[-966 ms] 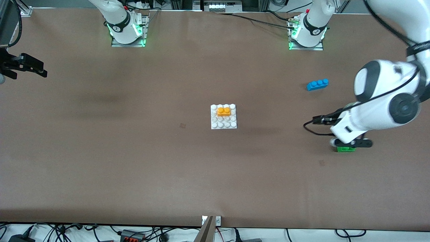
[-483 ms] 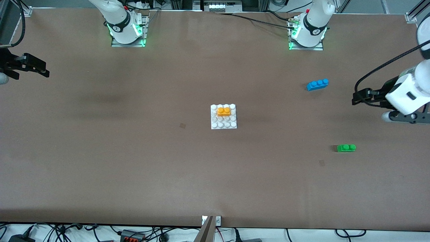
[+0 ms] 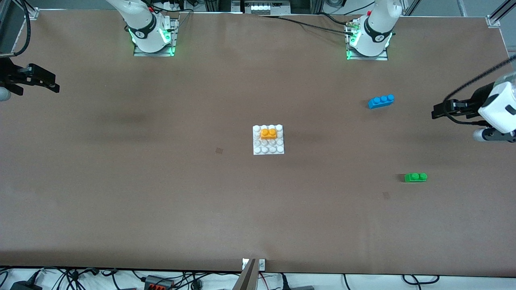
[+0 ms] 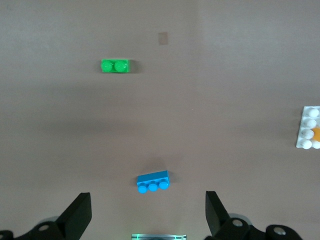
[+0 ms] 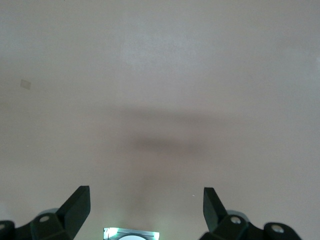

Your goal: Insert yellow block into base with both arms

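Note:
The yellow block (image 3: 268,133) sits pressed onto the white studded base (image 3: 268,150) in the middle of the table, in the base's rows farther from the front camera. My left gripper (image 4: 145,207) is open and empty, raised over the left arm's end of the table (image 3: 495,136), well away from the base. The base's edge (image 4: 307,127) and a bit of the yellow block (image 4: 316,133) show in the left wrist view. My right gripper (image 5: 145,200) is open and empty over bare table at the right arm's end (image 3: 5,92).
A blue three-stud brick (image 3: 381,101) lies toward the left arm's end and also shows in the left wrist view (image 4: 153,181). A green two-stud brick (image 3: 415,177) lies nearer the front camera and shows in the left wrist view too (image 4: 115,65).
My left gripper has lifted from over the green brick and pulled back toward the left arm's end of the table. The green brick stays on the table. The right arm has hardly moved.

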Robot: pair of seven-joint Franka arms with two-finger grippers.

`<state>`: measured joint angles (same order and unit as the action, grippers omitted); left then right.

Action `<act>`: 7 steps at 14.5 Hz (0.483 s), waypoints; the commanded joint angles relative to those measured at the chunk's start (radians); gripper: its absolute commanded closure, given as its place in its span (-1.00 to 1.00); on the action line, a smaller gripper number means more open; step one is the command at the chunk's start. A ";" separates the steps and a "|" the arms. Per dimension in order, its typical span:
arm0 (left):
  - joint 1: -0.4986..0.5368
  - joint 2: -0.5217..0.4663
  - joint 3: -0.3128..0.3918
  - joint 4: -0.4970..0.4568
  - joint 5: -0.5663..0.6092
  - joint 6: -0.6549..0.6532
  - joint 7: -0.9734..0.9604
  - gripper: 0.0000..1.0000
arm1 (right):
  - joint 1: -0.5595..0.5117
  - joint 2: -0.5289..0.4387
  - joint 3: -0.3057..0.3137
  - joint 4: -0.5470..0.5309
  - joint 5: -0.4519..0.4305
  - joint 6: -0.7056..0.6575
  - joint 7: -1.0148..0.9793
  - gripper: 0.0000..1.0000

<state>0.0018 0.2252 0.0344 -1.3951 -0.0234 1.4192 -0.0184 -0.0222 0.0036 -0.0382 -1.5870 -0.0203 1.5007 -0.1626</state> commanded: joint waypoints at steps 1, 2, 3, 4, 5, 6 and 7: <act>0.024 -0.015 -0.019 0.033 -0.001 -0.016 -0.011 -1.00 | 0.005 -0.017 0.001 -0.013 0.003 0.000 0.009 -1.00; 0.024 -0.027 -0.019 0.031 -0.015 -0.017 -0.011 -1.00 | 0.005 -0.017 0.001 -0.013 0.003 0.001 0.009 -1.00; 0.024 -0.035 -0.019 0.030 -0.044 -0.017 -0.018 -1.00 | 0.005 -0.017 0.001 -0.013 0.003 0.000 0.009 -1.00; 0.024 -0.044 -0.019 0.028 -0.059 -0.016 -0.035 -1.00 | 0.005 -0.017 0.001 -0.013 0.003 0.001 0.009 -1.00; 0.023 -0.047 -0.036 0.025 -0.058 -0.013 -0.090 -1.00 | 0.005 -0.017 0.001 -0.013 0.003 0.000 0.009 -1.00; 0.024 -0.052 -0.066 0.022 -0.052 -0.016 -0.176 -1.00 | 0.005 -0.017 0.001 -0.013 0.003 0.000 0.009 -1.00; 0.030 -0.055 -0.071 0.021 -0.050 -0.011 -0.198 -1.00 | 0.005 -0.017 0.001 -0.013 0.003 0.000 0.009 -1.00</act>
<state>0.0160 0.1837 -0.0011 -1.3730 -0.0660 1.4164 -0.1363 -0.0219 0.0035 -0.0379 -1.5870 -0.0203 1.5007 -0.1626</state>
